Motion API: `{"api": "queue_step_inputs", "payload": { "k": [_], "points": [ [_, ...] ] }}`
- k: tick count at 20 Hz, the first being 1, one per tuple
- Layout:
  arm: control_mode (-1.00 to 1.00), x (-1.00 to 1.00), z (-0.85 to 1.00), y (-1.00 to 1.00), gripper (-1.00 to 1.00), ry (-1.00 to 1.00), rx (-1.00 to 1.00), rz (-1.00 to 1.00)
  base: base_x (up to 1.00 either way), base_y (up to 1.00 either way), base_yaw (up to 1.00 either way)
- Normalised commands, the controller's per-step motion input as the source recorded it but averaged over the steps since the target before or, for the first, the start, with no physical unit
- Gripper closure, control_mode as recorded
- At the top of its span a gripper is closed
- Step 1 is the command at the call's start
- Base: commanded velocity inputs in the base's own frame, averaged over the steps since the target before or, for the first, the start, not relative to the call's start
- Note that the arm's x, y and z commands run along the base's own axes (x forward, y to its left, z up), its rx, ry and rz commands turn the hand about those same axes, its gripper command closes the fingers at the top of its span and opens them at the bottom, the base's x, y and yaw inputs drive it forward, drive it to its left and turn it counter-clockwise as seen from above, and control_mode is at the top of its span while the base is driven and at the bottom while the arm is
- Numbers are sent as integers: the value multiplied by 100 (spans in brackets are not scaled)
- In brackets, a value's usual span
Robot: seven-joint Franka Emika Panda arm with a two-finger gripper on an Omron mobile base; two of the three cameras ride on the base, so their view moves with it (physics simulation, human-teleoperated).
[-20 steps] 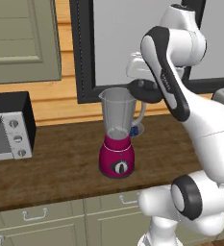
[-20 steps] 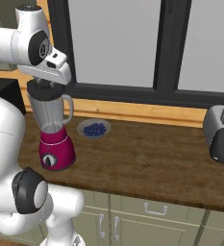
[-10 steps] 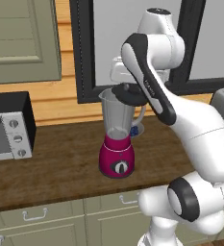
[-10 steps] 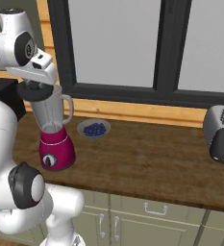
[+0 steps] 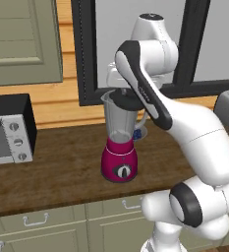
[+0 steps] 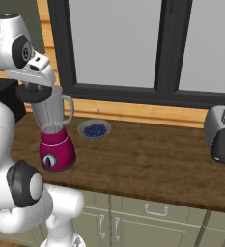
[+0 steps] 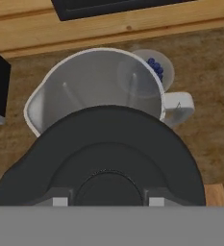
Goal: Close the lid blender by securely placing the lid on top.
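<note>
The white arm rises from the lower right of the left base view, bends back through a big elbow near the window frame, and folds down so that the gripper point(image 5: 126, 94) hangs at the centre of the frame, right over the mouth of the blender point(image 5: 121, 142). In the right base view the same hand sits at the upper left, the gripper point(image 6: 33, 87) angled down onto the jar rim. And there is the lid point(image 7: 101, 161), black and round, clamped between the narrow fingers by its raised centre knob; in the hand view it spreads across the lower half of the frame, covering the near part of the open jar while the far part of the rim stays uncovered at the upper centre. Whether the lid already touches the rim, I cannot tell. The blender stands on the wooden counter point(image 6: 147, 164), magenta base down, handle toward the small bowl of blueberries point(image 6: 94, 129) just behind it. Compared with a second ago, the hand has swung across from the right of the jar in the left base view to directly above it, and the elbow has dipped slightly lower against the window. The blender and bowl have not shifted.
</note>
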Motion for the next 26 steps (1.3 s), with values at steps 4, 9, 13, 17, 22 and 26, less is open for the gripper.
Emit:
{"api": "queue_step_inputs", "payload": {
  "k": [4,9,13,17,22,26],
  "points": [
    [-100,17,0,0,100,0,0,0,0,0,0],
    [-100,19,0,0,100,0,0,0,0,0,0],
    [-100,23,0,0,100,0,0,0,0,0,0],
    [-100,28,0,0,100,0,0,0,0,0,0],
    [-100,30,0,0,100,0,0,0,0,0,0],
    [-100,29,0,0,100,-1,0,0,0,0,0]
  ]
}}
